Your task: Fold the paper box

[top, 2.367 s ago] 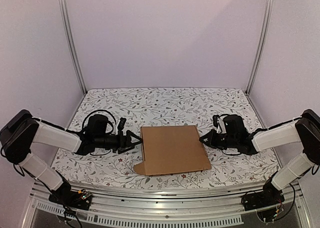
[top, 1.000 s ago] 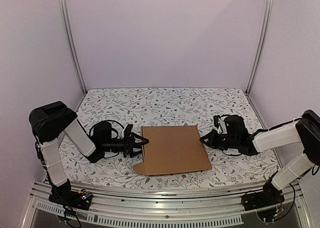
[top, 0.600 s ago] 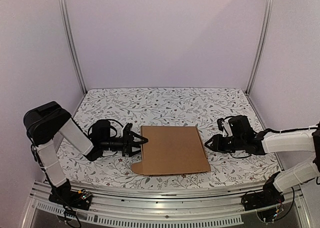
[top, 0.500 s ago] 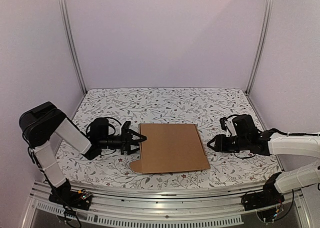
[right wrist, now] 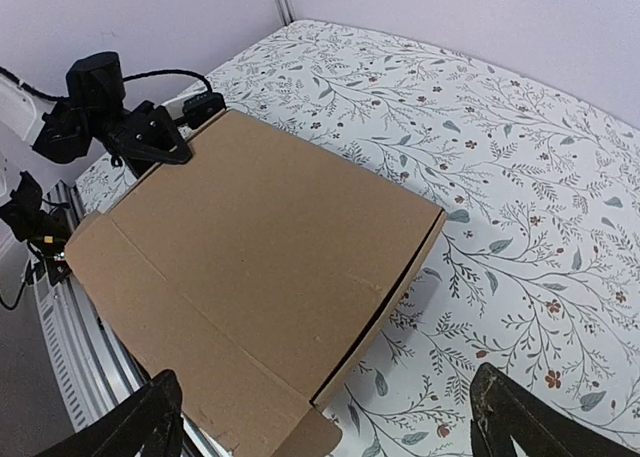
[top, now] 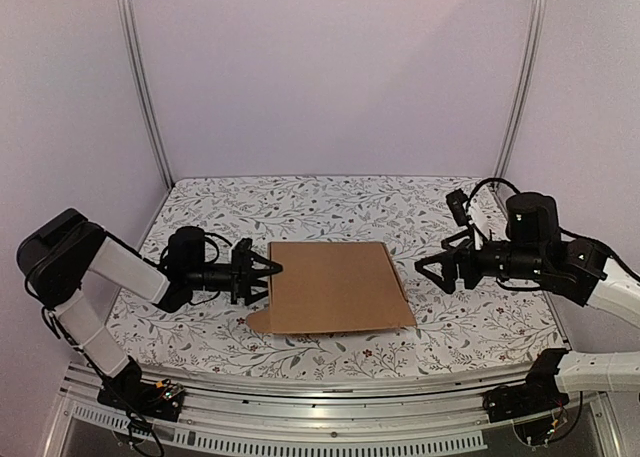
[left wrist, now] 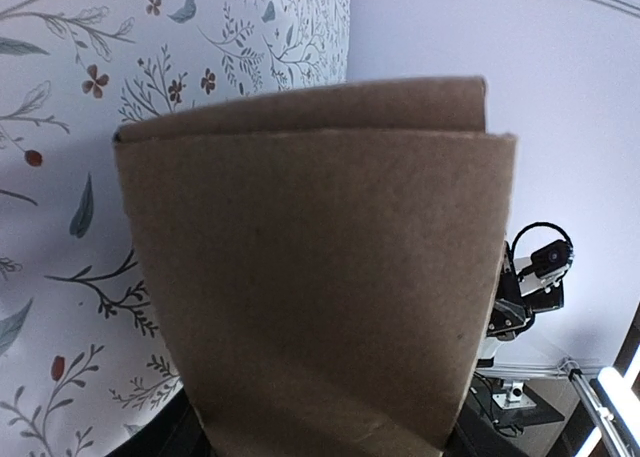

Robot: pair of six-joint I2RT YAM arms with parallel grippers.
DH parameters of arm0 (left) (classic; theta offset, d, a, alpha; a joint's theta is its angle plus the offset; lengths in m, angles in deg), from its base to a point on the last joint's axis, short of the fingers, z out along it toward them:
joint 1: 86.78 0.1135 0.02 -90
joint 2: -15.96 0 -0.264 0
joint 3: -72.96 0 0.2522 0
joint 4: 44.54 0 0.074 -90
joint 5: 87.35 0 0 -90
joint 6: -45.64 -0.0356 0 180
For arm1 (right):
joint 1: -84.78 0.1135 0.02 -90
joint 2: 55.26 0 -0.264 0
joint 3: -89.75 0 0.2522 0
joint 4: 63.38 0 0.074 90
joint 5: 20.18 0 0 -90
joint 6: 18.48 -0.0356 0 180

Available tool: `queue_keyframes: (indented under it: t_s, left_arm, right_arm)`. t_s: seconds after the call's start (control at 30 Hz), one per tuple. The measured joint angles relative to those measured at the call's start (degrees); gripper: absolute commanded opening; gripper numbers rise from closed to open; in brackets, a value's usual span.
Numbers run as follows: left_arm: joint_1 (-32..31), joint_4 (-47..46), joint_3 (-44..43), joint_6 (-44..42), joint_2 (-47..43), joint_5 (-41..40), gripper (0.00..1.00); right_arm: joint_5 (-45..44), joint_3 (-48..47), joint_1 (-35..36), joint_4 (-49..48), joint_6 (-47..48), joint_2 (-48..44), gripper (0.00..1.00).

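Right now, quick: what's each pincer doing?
Left pincer: closed on the box, at its left edge.
Right pincer: open, holding nothing.

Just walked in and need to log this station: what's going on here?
Two robot arms are working on a paper box, a folded brown carton held up over the flower-patterned table. The left claw grips its left edge. The right claw hangs open off its right side, not touching it. Its sides are already folded up.
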Motion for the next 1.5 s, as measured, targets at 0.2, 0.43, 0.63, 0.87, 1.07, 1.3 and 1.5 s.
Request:
queue_keyframes:
  t_s: [0.2,0.43,0.63,0.87,1.07,1.3,1.5]
  left_arm:
    - [2.5,-0.9,0.4,4.8,-2.5,3.9,0.0]
    - [4.3,-8.3,1.1,13.0,-1.2,7.1,0.0]
    - [4.4,-15.0,2.5,18.4,2.0,7.8,0.0]
    - [4.5,-18.8,3.9,21.5,2.5,8.0,0.0]
    - [4.5,-20.5,4.3,22.7,2.6,8.0,0.0]
    - [4.5,-21.7,4.4,23.6,2.6,8.3,0.0]
    - [4.7,-21.9,5.0,23.8,2.6,7.9,0.0]
  right_arm:
    - [-5.0,-4.1,9.6,3.2,15.0,-0.3,0.99]
    - [-16.5,-4.6,25.9,6.0,38.1,0.2,0.99]
    - [-28.9,-3.7,33.8,2.4,53.0,4.2,0.99]
    - [-38.9,-3.6,37.6,-4.4,64.0,12.3,0.99]
    - [-43.2,-2.9,38.7,-11.0,68.9,17.8,0.99]
    - [-46.8,-1.8,39.3,-17.4,71.7,23.8,0.99]
    - [-50.9,-1.4,39.4,-22.5,74.1,27.1,0.93]
